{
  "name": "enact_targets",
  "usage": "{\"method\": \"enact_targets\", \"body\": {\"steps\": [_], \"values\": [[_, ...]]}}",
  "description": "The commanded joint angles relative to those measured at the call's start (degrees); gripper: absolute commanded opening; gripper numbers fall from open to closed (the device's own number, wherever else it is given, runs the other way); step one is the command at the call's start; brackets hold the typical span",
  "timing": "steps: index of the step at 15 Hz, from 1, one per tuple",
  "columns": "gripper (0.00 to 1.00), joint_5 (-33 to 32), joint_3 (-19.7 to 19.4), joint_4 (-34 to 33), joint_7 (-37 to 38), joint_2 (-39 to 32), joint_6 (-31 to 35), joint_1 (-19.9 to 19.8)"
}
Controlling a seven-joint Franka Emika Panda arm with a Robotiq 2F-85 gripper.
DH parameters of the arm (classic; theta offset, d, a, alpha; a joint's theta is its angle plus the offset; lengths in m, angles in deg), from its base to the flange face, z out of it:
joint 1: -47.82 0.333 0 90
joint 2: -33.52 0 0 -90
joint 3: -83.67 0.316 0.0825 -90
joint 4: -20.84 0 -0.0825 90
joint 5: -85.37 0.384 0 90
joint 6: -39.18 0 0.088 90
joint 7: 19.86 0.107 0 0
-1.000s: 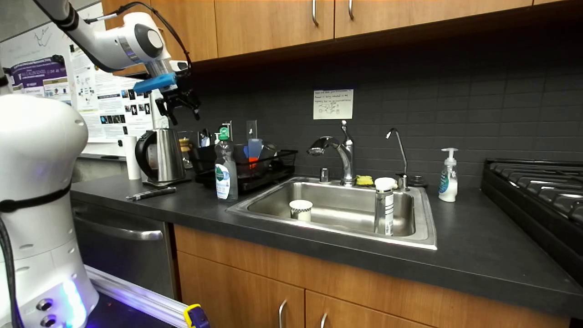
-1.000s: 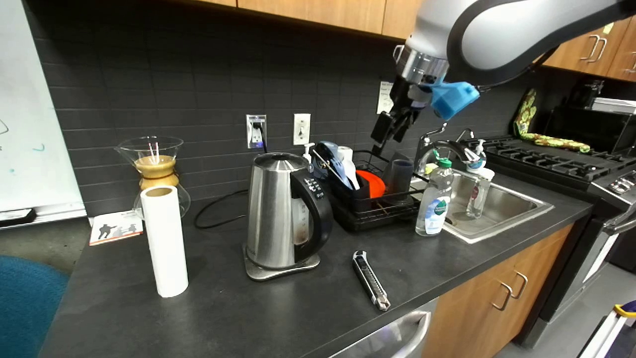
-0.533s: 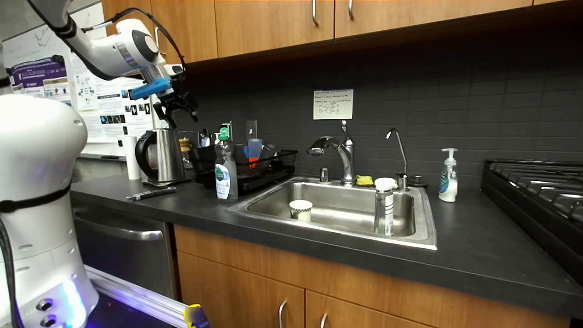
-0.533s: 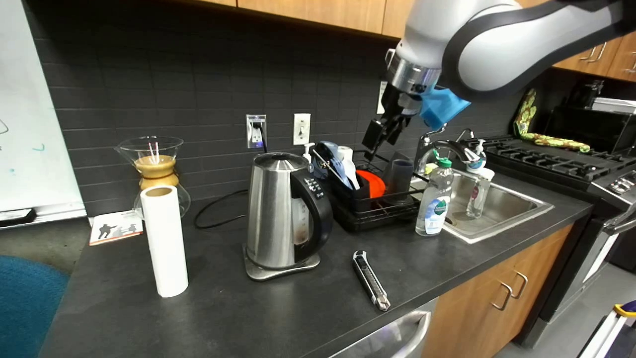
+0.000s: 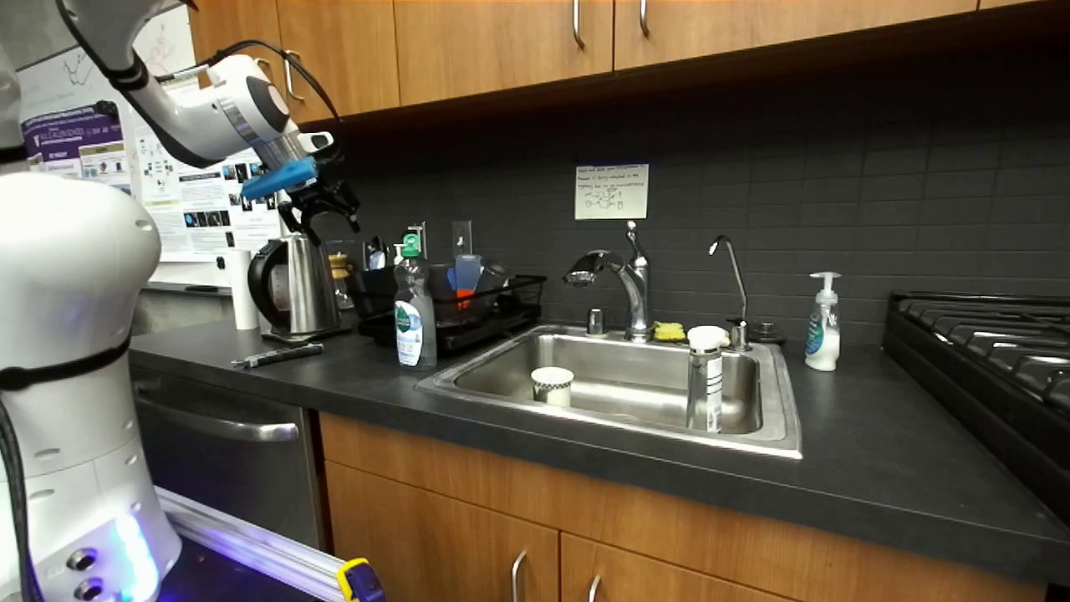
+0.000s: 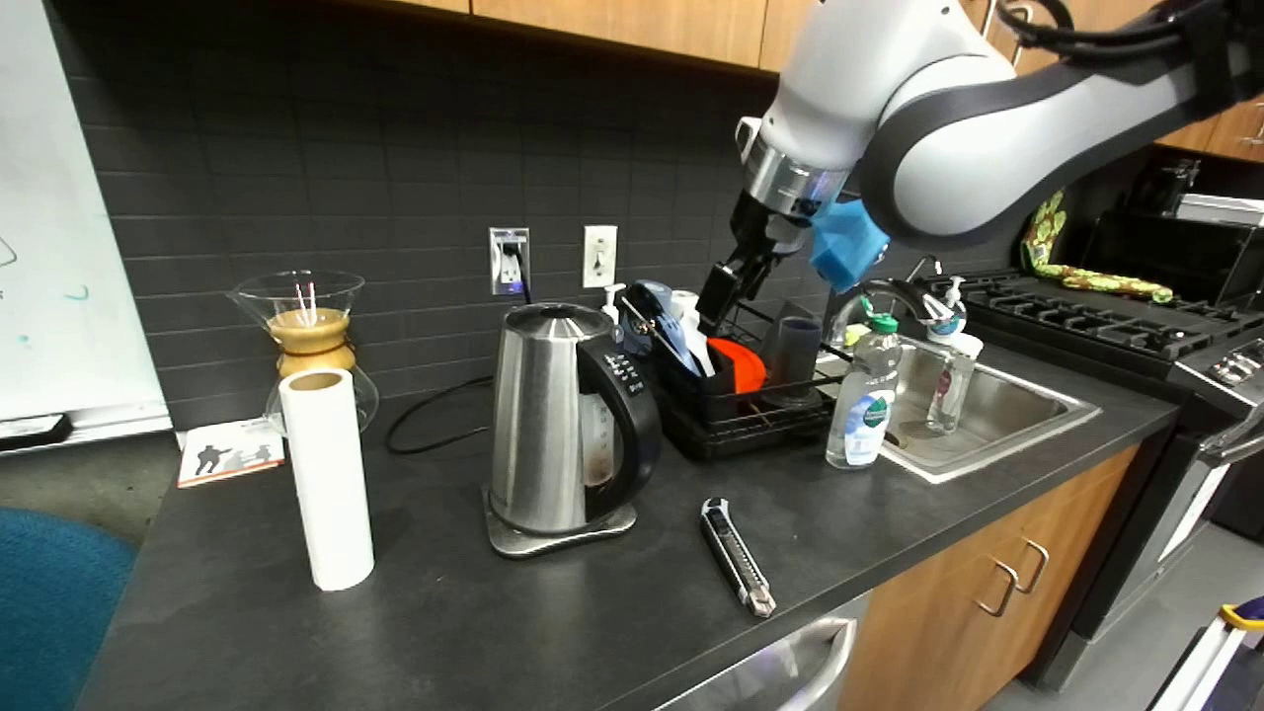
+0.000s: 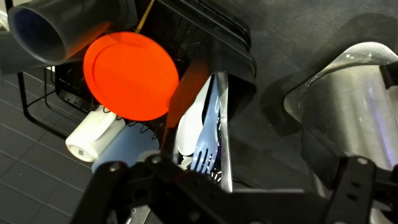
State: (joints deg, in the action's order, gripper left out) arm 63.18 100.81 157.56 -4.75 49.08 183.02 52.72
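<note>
Fork (image 7: pixel 208 133), distinct only in wrist view

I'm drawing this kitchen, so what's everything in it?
kettle: one, silver, counter
box cutter: one, silver-black, counter
paper roll: one, white, counter
glass jug: one, clear, counter
rack: one, black, counter
plate: one, orange, rack
fork: one, blue, rack
green-capped bottle: one, clear, counter
sink: one, silver, counter
cup: one, white, sink
tall bottle: one, clear, sink
faucets: two, silver, behind sink
stove: one, black, beside counter
cupboards: several, brown, overhead
gripper: one, black, above counter
arm: one, white, above counter
</note>
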Motion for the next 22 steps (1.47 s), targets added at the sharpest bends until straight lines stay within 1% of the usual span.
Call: {"method": "enact_targets", "body": {"steps": [1, 4, 10, 11, 12, 13, 14, 18, 22], "values": [[1.00, -4.8, 1.4, -1.2, 2.9, -2.6, 3.6, -0.4], [1.00, -8.4, 2.5, -1.7, 5.3, -4.0, 6.3, -0.5], [1.00, -17.8, 4.0, -3.4, 11.0, -7.2, 9.1, -1.6], [0.94, -19.4, 4.0, -3.9, 11.8, -7.8, 9.2, -1.8], [0.98, -20.8, 3.9, -4.2, 12.6, -8.3, 9.4, -2.0], [0.96, -22.1, 3.8, -4.6, 13.1, -9.0, 9.6, -2.1], [0.99, -23.3, 3.6, -5.0, 13.4, -9.6, 9.8, -2.3], [1.00, -26.5, 3.5, -6.5, 14.3, -12.1, 10.5, -2.8], [1.00, -27.7, 3.7, -7.6, 15.1, -13.9, 10.4, -2.3]]}}
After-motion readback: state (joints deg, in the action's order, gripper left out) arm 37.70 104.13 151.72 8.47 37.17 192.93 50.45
